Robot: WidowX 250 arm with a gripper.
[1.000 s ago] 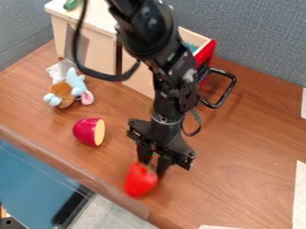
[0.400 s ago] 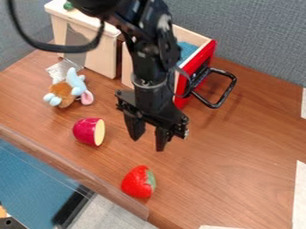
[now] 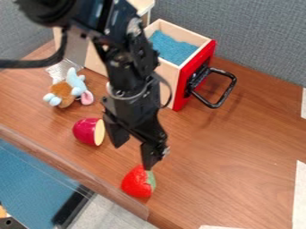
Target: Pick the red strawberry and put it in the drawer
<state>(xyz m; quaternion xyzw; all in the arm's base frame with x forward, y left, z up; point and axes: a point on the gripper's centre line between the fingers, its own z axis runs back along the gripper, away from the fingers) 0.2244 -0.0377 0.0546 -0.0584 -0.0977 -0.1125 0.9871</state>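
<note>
Drawer: wooden box with a red front (image 3: 190,80) and black looped handle (image 3: 226,95), pulled open near the bench's (image 3: 227,156) back edge.
Inside drawer: textured blue material (image 3: 172,48) spread across the visible floor.
Strawberry (image 3: 136,182): plump, bright red, slightly glossy, with a green cap (image 3: 151,181) facing away from the front-left edge.
Strawberry's place: on the bench, near that edge.
Gripper (image 3: 133,153): fingers apart, one tip just above the fruit; whether they touch, I cannot tell.
</note>
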